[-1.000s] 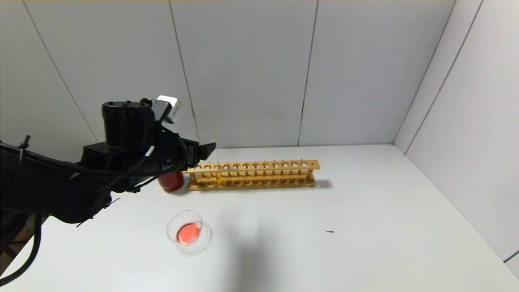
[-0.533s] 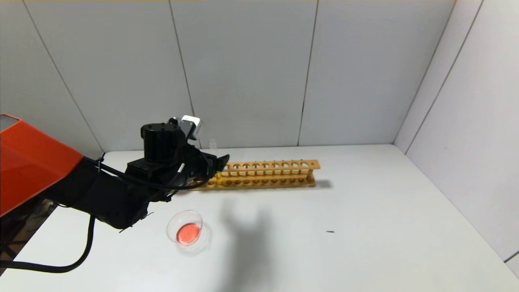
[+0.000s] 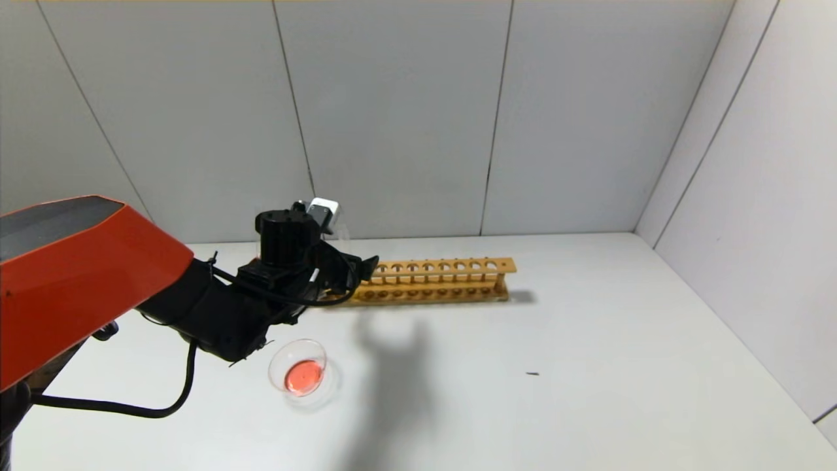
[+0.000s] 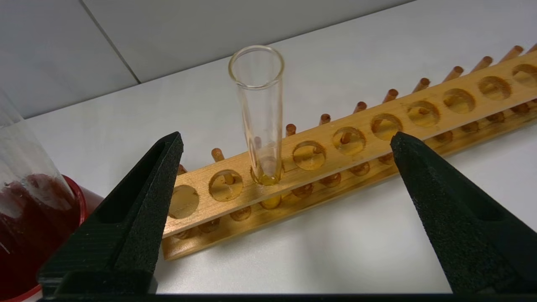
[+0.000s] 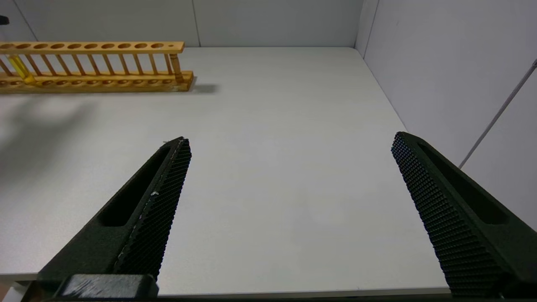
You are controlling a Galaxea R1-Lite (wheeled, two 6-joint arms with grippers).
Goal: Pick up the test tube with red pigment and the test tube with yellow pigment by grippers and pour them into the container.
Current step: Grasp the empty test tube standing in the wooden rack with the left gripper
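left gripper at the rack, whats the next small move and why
Probably ease the left gripper forward until its open fingers straddle the test tube with yellow pigment, then close. The tube stands upright in the wooden rack, roughly centred between the fingers but beyond their tips. The glass dish already holds red liquid, so yellow looks to be next.
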